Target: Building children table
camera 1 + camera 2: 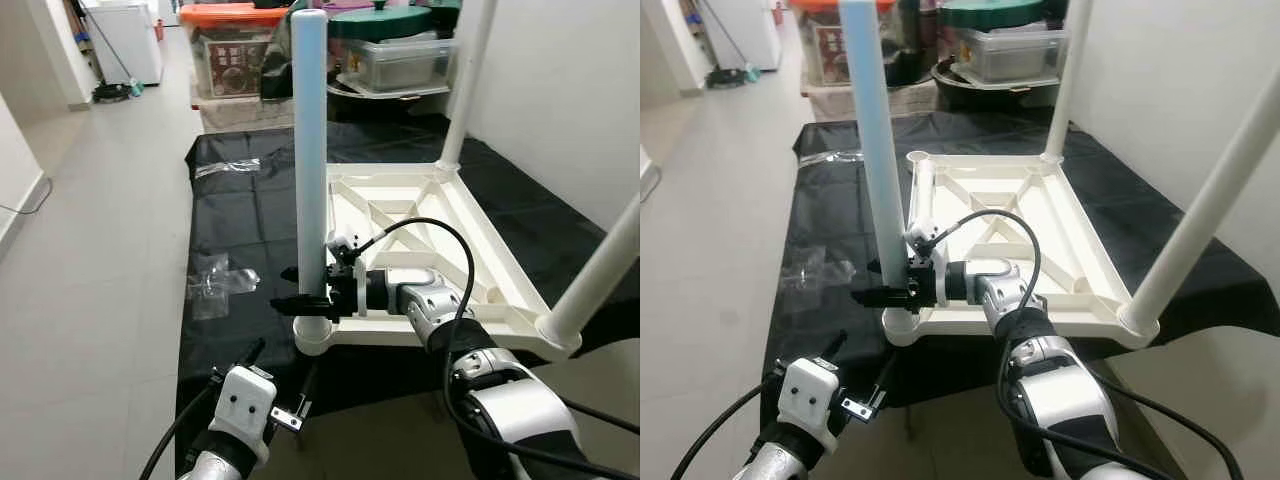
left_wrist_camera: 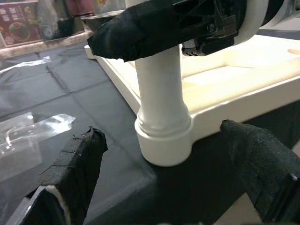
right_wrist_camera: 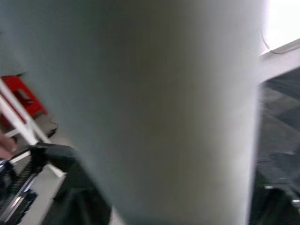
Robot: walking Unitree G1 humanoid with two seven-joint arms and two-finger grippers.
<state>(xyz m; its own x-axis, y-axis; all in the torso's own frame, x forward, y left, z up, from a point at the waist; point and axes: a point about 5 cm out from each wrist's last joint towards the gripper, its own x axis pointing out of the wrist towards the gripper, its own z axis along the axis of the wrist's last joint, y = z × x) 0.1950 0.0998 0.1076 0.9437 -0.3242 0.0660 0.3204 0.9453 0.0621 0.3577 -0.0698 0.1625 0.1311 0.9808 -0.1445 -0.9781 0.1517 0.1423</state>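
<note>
I see the upturned white tabletop (image 1: 440, 250) at frame centre on a black sheet (image 1: 240, 230), its near edge close to the sheet's lower border, with bare floor (image 1: 100, 220) open at left. My right gripper (image 1: 305, 298) is clamped around the pale blue leg (image 1: 310, 150), upright in the near-left corner socket (image 2: 164, 140). My left gripper (image 2: 173, 178) is spread wide just short of that socket, holding nothing; the leg's top is in view, and box labels at upper centre are unreadable.

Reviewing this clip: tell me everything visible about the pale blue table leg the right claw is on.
The pale blue leg is a smooth, plastic-looking tube standing upright in the near-left corner socket of the upturned white tabletop. The right claw grips it low, just above the socket. The left claw waits open before the socket, apart from it.
</note>
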